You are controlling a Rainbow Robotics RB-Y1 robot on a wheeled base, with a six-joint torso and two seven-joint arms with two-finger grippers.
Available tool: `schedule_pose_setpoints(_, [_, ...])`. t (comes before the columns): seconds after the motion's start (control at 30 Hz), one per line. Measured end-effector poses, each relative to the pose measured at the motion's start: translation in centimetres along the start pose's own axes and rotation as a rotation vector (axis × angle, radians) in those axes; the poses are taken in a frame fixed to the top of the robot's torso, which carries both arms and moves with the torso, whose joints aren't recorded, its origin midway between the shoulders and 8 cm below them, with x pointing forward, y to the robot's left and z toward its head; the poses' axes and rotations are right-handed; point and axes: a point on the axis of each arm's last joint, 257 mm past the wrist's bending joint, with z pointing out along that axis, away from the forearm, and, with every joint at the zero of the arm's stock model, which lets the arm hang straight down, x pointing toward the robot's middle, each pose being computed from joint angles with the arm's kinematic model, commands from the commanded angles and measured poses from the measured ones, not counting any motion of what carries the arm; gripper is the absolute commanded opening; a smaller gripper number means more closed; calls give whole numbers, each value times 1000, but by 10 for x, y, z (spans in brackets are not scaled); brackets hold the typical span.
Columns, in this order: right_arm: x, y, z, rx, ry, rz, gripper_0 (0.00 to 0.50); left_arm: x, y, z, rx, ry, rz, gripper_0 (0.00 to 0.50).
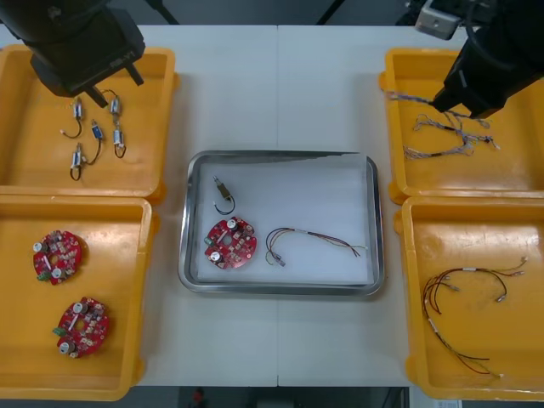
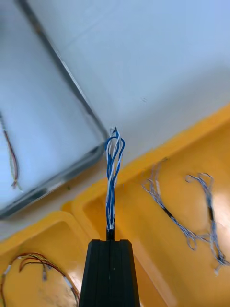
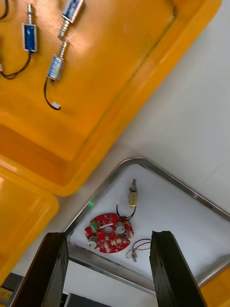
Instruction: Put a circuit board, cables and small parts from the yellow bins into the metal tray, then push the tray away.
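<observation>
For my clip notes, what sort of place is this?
Probably an electronics kitting bench: yellow bins of round red circuit boards, cables and small metal parts; a metal tray; the right end effector, above the right bins, holding a twisted blue and white cable.

Metal tray (image 1: 336, 191) is bare far right, beyond the red-yellow cable (image 1: 310, 240).

Bright, even light falls from above onto the white table (image 1: 280, 85), leaving only soft, faint shadows around the yellow bins (image 1: 25, 127). The metal tray (image 1: 185, 246) has a gleaming rim and a grey reflection along its far inner edge. In each of the 2 wrist views, pale glare patches lie on a bin floor.
</observation>
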Motion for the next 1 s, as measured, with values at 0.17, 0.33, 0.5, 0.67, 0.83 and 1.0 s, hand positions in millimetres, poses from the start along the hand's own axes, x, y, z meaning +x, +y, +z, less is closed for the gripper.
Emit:
schedule_pose_setpoints(0.17, [-20,29,18,-24,-5,-99,0,-16,23,-4,-30,15,27,500])
schedule_pose_setpoints(0.33, [-38,59,45,-45,-6,-200,0,-32,42,-3,-60,21,114,500])
schedule_pose_setpoints(0.5, [-55,89,79,-77,-19,-271,0,-47,58,-3,-87,16,81,500])
schedule_pose_setpoints(0.67, [-58,104,111,-52,4,-341,0,-69,71,2,-101,-14,7,500])
schedule_pose_setpoints(0.83, [-55,111,139,-6,33,-426,0,-97,81,13,-91,-54,-77,500])
schedule_pose_setpoints(1.0, [-54,116,155,-7,46,-561,0,-121,88,24,-73,-87,-79,500])
